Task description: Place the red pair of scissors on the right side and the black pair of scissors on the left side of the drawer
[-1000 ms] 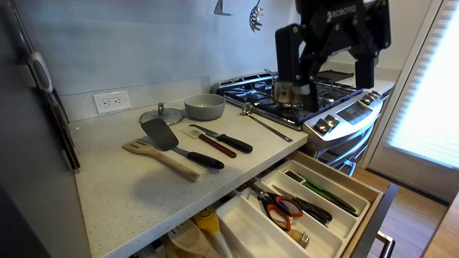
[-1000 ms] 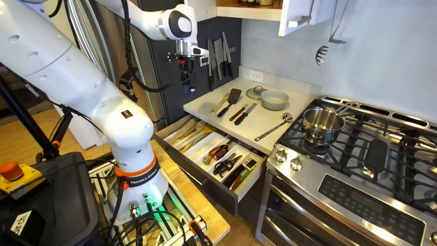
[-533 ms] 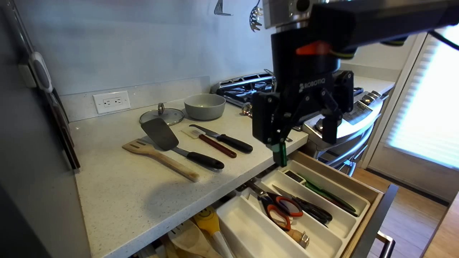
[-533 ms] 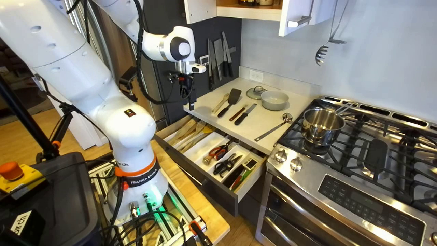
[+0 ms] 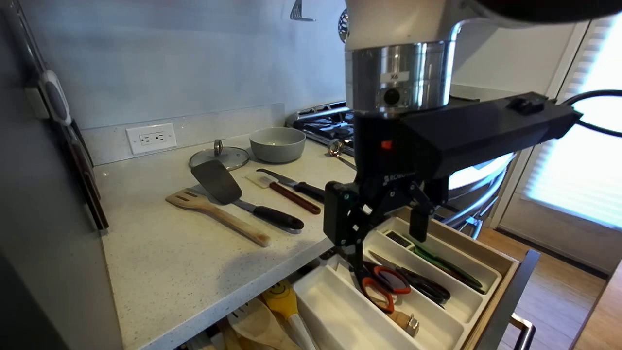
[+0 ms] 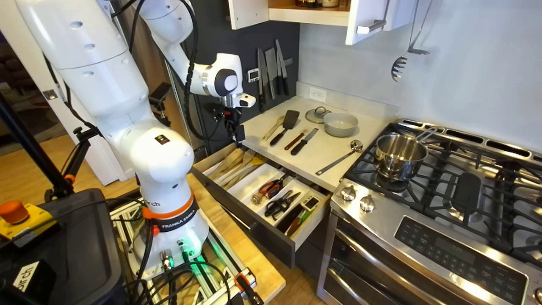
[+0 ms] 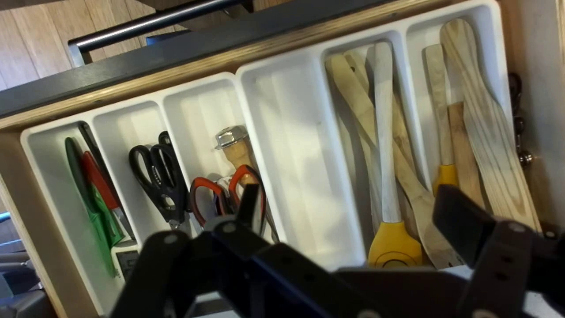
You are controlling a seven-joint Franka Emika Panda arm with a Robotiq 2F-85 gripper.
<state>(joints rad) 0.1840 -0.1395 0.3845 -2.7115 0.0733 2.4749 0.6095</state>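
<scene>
Front edge and crowding could spoil your swap

You have the gripper (image 7: 348, 203) over the drawer (image 7: 284, 132), toward the counter's (image 6: 324, 146) left front corner, its fingers spread wide with nothing held. Come straight down and a finger might strike the counter's front edge, which runs close by; clearance is hard to judge. The wide stance could also jam into the spoons (image 5: 257, 318) nearest that corner.

To the right, the red scissors (image 7: 224, 204) lie with their blades running back toward the front edge, tips hard to see. Lift steeply and they might catch underneath it. Their loops overlap a wooden tool (image 7: 237, 152), so a loose pinch could drag both up.

Further right, the black scissors (image 7: 175, 182) sit in the next compartment (image 7: 129, 123), nearer the counter's right front corner. Its narrow walls leave your fingers little room, and one could land on a divider (image 7: 165, 114). By the robot's own sides, the pairs look reversed for the task. The wrist view shows the drawer turned about, so you could release a pair at the wrong end.
</scene>
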